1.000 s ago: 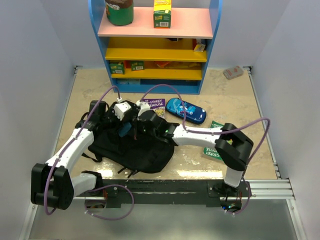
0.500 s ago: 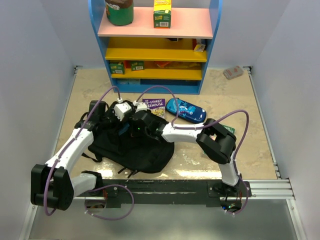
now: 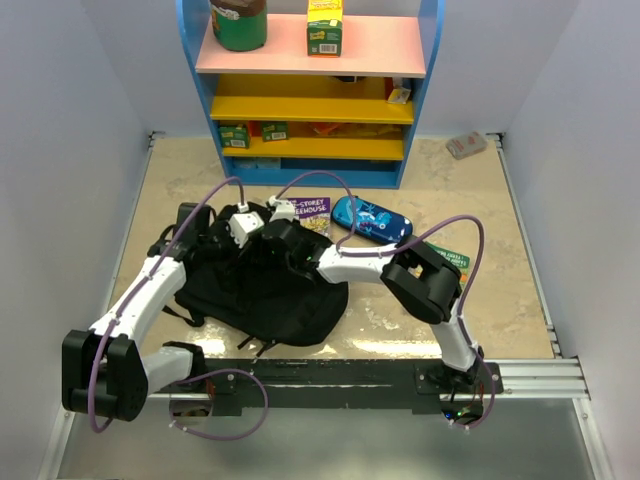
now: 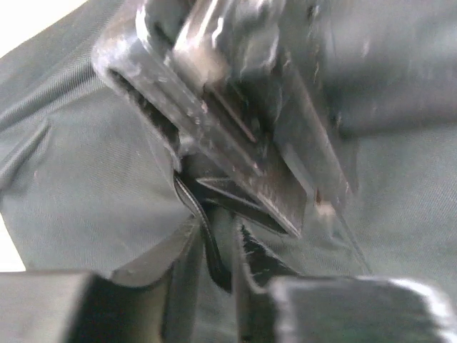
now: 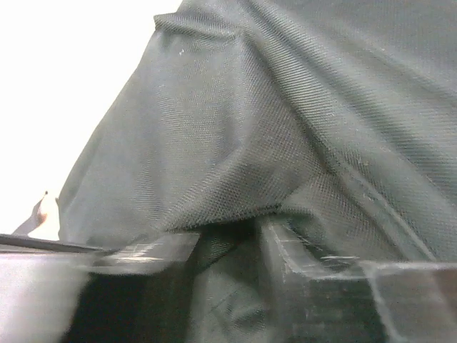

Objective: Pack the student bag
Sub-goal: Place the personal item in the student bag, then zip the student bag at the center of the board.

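The student bag (image 3: 265, 295), a soft black backpack, lies on the table's left middle. Both grippers meet over its top end. My left gripper (image 3: 252, 246) stands slightly open. In the left wrist view its jaws (image 4: 218, 279) are a narrow gap apart, with a black zipper cord (image 4: 208, 243) hanging loose between them over the bag cloth (image 4: 78, 186). The right gripper's fingers (image 4: 243, 164) show just beyond. My right gripper (image 3: 270, 248) is open. In the right wrist view (image 5: 232, 246) a fold of bag fabric (image 5: 243, 121) lies slack at its tips.
A purple book (image 3: 312, 210) and a blue patterned pencil case (image 3: 372, 221) lie just behind the bag. A green book (image 3: 452, 262) lies partly under the right arm. A blue shelf unit (image 3: 310, 100) stands at the back, with a small packet (image 3: 466, 145) at the back right.
Both grippers have gone from shut to open over the bag's top. The right arm's elbow has folded inward to the left. A bluish thing at the bag's opening no longer shows.
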